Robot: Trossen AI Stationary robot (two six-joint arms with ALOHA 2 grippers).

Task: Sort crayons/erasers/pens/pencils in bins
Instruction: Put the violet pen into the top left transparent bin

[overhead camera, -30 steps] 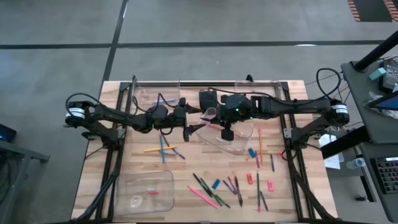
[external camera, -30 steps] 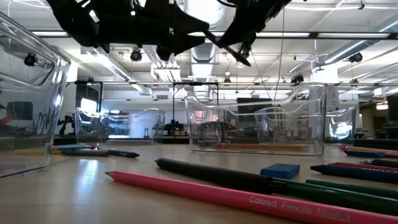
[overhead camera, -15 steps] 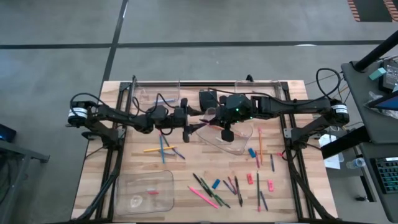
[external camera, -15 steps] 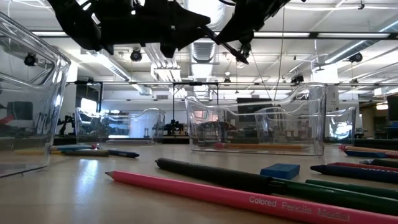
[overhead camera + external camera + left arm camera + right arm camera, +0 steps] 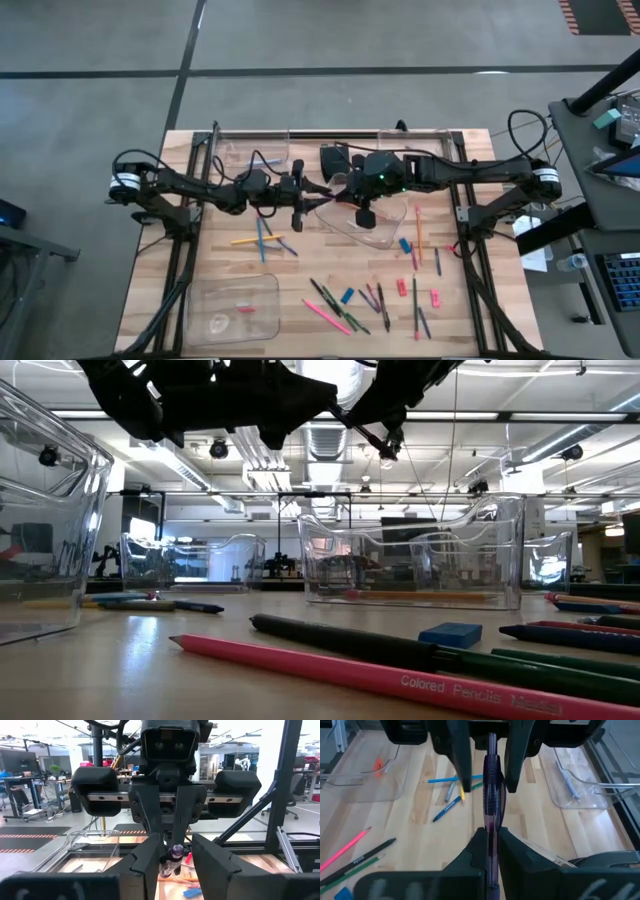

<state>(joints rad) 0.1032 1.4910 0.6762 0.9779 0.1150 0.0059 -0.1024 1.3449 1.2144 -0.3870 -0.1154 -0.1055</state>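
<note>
The right gripper (image 5: 489, 851) is clamped on a translucent purple pen (image 5: 491, 795), its two fingers pressed against the barrel's sides, holding it in the air above the middle of the table. The pen's long axis runs straight out from these fingers toward the left gripper (image 5: 172, 862), whose fingers stand on either side of the pen's far end with narrow gaps visible; whether they touch it cannot be told. In the high view the two grippers meet nose to nose, with the pen lying roughly across the table between them, beside a clear bin (image 5: 375, 222). On the table near the low camera lies a pink pencil (image 5: 400, 678) printed "Colored Pencils", with a dark pencil (image 5: 340, 639) and a blue eraser (image 5: 450, 634) just behind it.
</note>
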